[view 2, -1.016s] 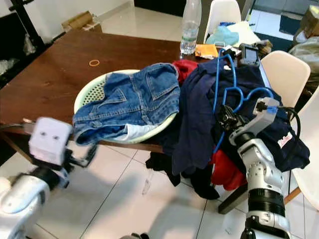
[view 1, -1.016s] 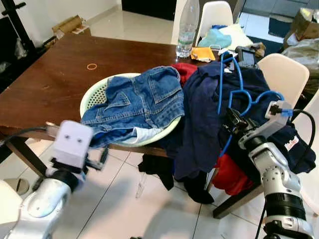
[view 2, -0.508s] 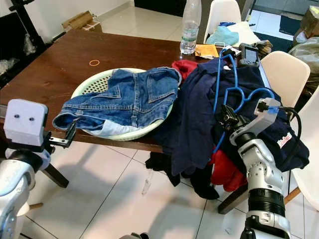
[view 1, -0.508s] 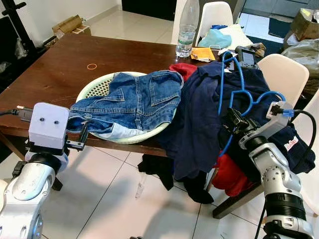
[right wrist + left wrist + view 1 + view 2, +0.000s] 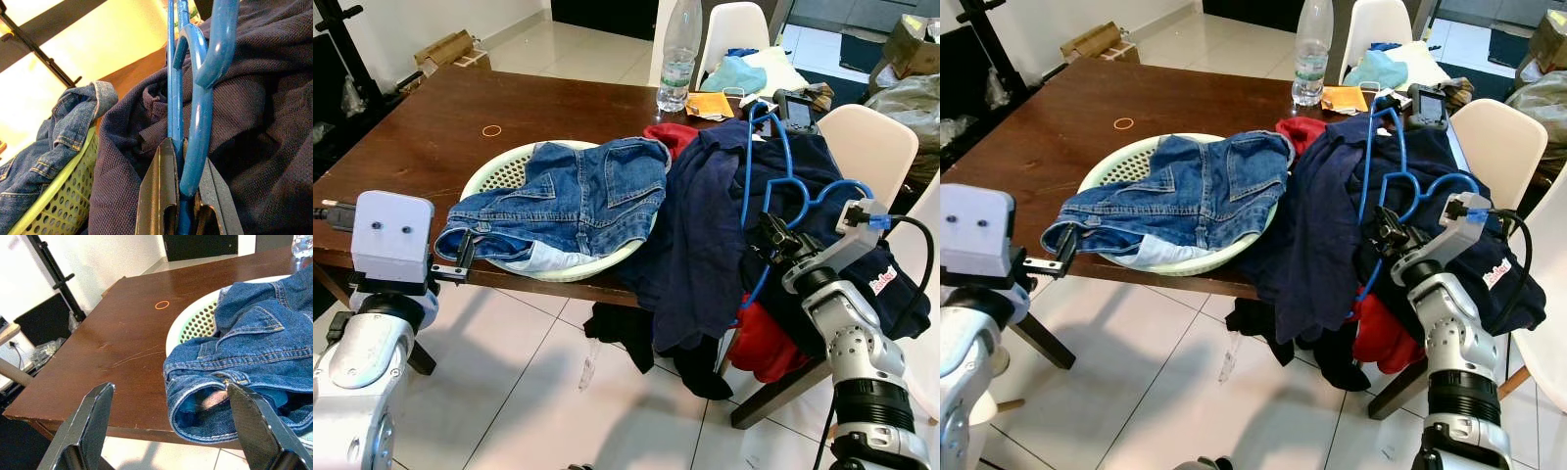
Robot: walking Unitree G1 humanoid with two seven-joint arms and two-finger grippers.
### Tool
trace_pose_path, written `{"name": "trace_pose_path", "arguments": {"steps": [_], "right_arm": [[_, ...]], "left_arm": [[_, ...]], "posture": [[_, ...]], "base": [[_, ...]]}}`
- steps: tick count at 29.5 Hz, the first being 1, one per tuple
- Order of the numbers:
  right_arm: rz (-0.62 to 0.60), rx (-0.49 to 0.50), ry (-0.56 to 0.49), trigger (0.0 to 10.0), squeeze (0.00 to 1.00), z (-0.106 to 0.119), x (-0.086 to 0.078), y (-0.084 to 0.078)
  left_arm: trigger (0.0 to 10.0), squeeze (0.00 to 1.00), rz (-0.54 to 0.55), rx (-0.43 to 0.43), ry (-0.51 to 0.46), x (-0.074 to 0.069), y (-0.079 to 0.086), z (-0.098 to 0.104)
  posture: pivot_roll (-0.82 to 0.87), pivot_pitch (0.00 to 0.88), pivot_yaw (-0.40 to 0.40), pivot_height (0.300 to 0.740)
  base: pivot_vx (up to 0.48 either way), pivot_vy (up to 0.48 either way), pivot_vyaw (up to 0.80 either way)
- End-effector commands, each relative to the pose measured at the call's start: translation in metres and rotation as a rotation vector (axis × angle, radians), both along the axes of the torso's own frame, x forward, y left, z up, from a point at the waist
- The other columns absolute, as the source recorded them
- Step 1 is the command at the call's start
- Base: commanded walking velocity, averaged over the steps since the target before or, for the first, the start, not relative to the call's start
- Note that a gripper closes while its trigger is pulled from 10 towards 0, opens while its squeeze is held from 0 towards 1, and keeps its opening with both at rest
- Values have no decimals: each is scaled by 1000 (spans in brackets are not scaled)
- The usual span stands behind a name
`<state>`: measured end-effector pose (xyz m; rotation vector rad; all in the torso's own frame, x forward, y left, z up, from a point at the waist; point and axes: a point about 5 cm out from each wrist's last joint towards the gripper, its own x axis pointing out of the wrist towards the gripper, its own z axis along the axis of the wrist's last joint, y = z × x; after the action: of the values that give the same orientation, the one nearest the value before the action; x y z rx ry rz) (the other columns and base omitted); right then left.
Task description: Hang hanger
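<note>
A blue plastic hanger (image 5: 783, 162) stands up over a navy garment (image 5: 705, 245) heaped on the table's right end and a chair. My right gripper (image 5: 769, 235) is shut on the hanger's lower part; in the right wrist view its fingers (image 5: 161, 196) clamp the blue hanger (image 5: 193, 122). My left gripper (image 5: 450, 259) is open at the table's front edge. In the left wrist view a fold of blue denim (image 5: 244, 357) lies between its spread fingers (image 5: 93, 426).
The denim (image 5: 578, 201) lies in a pale green basket (image 5: 499, 176) on the brown table (image 5: 411, 166). A water bottle (image 5: 680, 54) and small items stand at the far edge. White chairs (image 5: 871, 147) are on the right; red cloth (image 5: 769, 343) and dark cloth (image 5: 626, 333) hang toward the floor.
My left arm has risen from below the table edge, and its gripper now sits at the denim's front hem. The denim's near corner lies further left. The right arm holds still.
</note>
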<state>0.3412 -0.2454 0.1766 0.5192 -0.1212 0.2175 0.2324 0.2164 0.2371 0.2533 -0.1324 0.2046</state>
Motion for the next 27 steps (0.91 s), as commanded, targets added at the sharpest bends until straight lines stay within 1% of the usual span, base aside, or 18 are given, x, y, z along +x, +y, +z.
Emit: {"name": "trace_pose_path", "arguments": {"steps": [1,4,8,10,15,16,22,25,27], "right_arm": [[-9,14,20,10000,0,-2,1,-4],[-9,16,22,10000,0,-2,2,-4],[-10,15,23,10000,0,-1,2,-4],[-14,19,24,10000,0,-1,2,-5],[-17,29,25,10000,0,0,3,-6],[-17,25,26,10000,0,-1,3,-6],[-22,25,25,10000,0,-1,2,-6],[-32,40,26,10000,0,-2,2,-9],[-32,40,26,10000,0,-2,2,-9]], "left_arm": [[10000,0,33,-41,31,0,4,-7],[10000,0,50,-73,45,-1,6,-11],[10000,0,68,-76,51,-1,11,-12],[10000,0,81,-75,58,3,16,-14],[10000,0,100,-95,69,9,25,-16],[10000,0,89,-112,91,13,26,-21],[10000,0,76,-123,96,15,25,-23],[10000,0,55,-130,82,19,22,-20],[10000,0,55,-130,82,19,22,-20]], "posture": [[221,200,-23,740],[221,210,-23,740],[223,204,-27,740],[233,220,-37,740],[226,212,-37,740],[210,218,-28,740],[214,218,-30,740],[200,211,-32,740],[200,211,-32,740]], "base": [[0,0,0],[0,0,0],[0,0,0],[0,0,0],[0,0,0],[0,0,0],[0,0,0],[0,0,0],[0,0,0]]}}
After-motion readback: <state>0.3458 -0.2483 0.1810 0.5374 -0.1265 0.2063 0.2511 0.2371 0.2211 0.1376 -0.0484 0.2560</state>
